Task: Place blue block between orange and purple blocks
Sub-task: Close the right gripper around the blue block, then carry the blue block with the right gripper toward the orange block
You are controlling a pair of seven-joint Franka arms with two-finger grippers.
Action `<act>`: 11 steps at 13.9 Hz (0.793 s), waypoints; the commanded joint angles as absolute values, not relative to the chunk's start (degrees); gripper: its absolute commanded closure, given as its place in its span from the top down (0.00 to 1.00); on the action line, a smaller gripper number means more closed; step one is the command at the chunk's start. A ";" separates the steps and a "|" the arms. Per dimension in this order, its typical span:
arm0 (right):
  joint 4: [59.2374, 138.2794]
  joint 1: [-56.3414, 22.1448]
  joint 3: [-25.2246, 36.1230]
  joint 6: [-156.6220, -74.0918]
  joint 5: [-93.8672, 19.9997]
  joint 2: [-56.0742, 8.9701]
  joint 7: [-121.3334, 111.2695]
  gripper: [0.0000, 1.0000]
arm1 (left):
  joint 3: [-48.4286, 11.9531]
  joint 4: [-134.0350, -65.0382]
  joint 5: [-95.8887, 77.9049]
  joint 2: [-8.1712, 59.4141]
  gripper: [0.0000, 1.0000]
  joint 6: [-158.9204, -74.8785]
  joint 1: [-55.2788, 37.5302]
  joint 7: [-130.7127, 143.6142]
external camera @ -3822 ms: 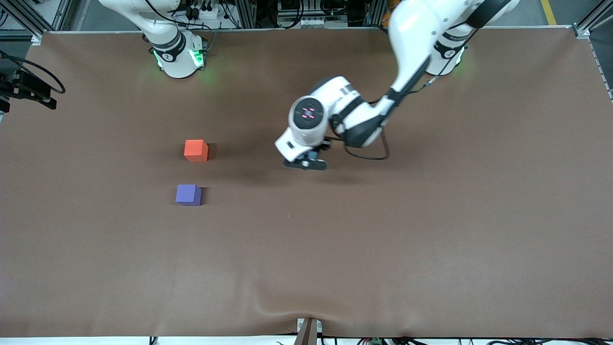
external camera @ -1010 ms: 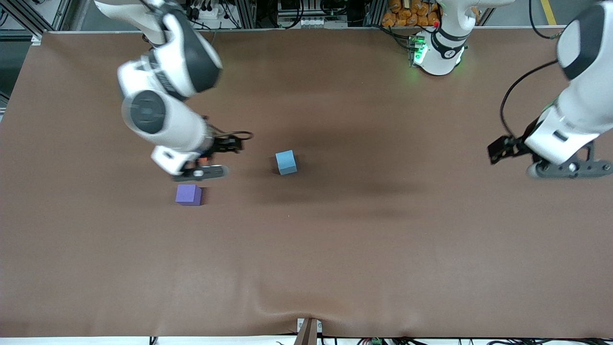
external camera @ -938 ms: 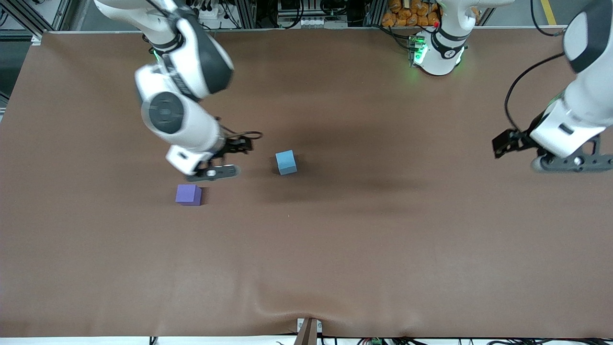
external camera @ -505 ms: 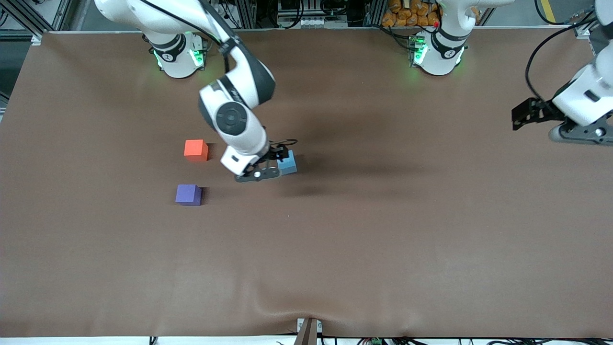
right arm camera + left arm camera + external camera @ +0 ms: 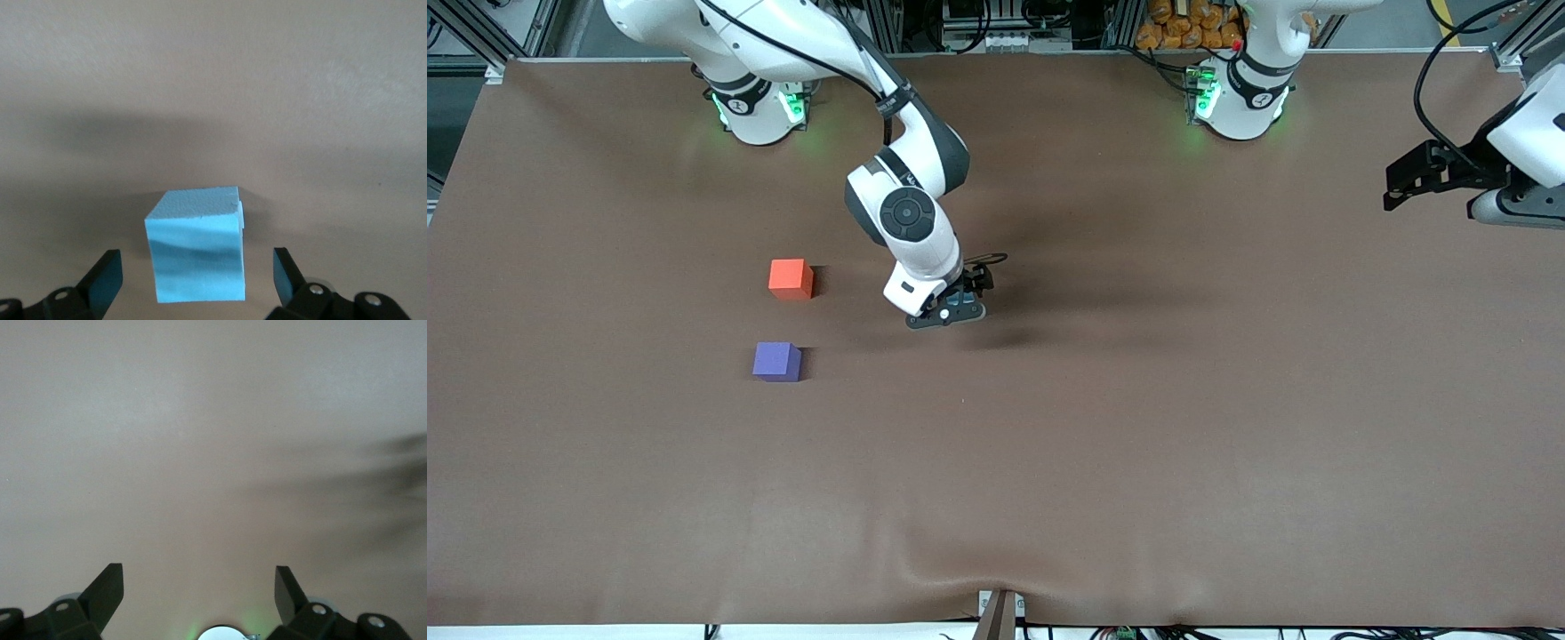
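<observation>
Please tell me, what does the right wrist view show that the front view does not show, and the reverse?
Only the right wrist view shows the blue block plainly, resting on the table between the open fingers of the right gripper.

Only the front view shows the orange block, the purple block nearer the camera, and the left gripper, open, over the left arm's end of the table.

Both show the brown table and the right gripper.

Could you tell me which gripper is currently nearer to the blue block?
The right. The right gripper is open directly over the blue block, fingers on either side of it. The left gripper waits, open, at the left arm's end of the table.
</observation>
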State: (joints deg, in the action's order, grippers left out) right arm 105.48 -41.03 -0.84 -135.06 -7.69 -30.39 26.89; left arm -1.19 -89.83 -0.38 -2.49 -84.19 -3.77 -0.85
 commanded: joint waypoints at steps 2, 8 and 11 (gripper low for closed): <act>106.79 -42.54 -0.09 -140.51 -6.59 -32.60 27.77 1.00 | -1.32 -86.83 -2.29 -2.72 1.00 -82.71 -3.25 0.88; 106.09 -42.63 0.00 -139.50 -6.24 -32.26 29.00 0.00 | -1.41 -86.75 -2.29 -2.29 1.00 -82.00 -3.34 1.32; 102.76 -37.99 0.26 -125.48 -6.24 -26.39 28.56 0.00 | -1.58 -86.75 -1.93 -2.02 1.00 -83.32 -3.51 1.49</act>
State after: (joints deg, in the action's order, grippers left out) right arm 104.01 -41.62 0.59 -134.17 -7.41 -31.85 27.85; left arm -1.27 -87.60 -1.39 -2.44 -83.08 -3.60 0.38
